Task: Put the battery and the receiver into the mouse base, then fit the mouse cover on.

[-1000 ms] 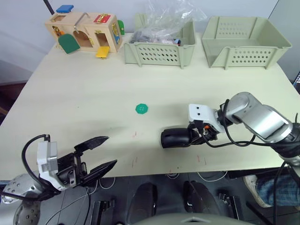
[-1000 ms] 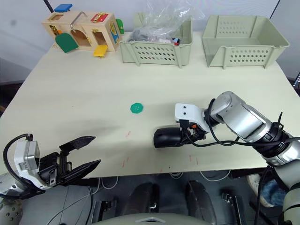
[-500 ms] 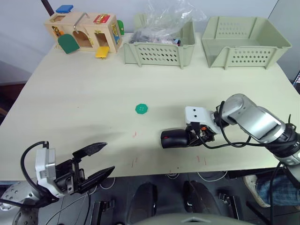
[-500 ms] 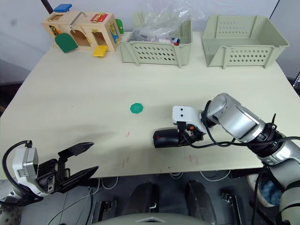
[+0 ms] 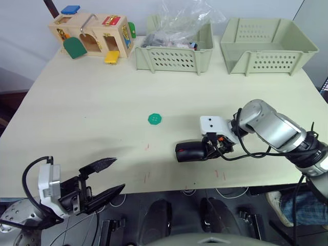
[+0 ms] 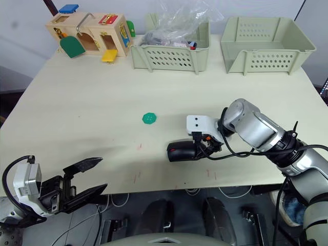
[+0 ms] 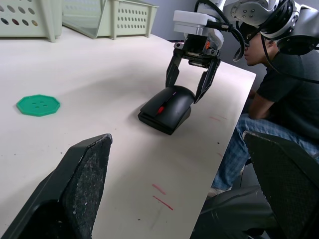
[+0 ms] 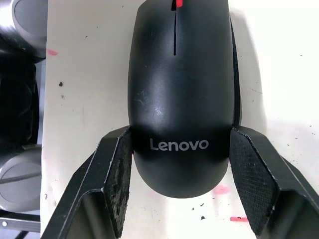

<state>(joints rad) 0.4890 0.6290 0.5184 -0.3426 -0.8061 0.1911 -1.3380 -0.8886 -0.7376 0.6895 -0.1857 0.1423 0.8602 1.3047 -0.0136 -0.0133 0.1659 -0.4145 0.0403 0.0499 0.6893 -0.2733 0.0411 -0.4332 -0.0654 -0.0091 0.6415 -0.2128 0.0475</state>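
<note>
Right wrist view looks straight down on the mouse [image 8: 182,94]: a closed black body with a logo across its rear and a red wheel at the front. The cover [image 8: 179,74] sits over the base with no gap that I can make out. The right gripper [image 8: 182,186] straddles the rear of the mouse, its 2 fingers [image 8: 117,177] spread, 1 on each side. Each inner face sits right at the shell's edge, pressing it. In the left wrist view the same fingers [image 7: 174,67] stand apart over the mouse's rear and the mouse rests flat on the counter [image 7: 99,89], but I judge this gripper clamped on the mouse, not open.

No loose battery or receiver lies on the counter in the head views, so both are probably inside already, though the closed shell hides that. By my reading the task is at or near its end: the cover is on, and at most a check that it has seated remains.

Left gripper [image 5: 105,177] hangs open and empty over the near counter edge, well apart from the mouse. A green disc [image 5: 155,119] lies between the mouse and the far baskets [image 5: 174,48]. A seated person [image 7: 284,94] shows beyond the counter.
</note>
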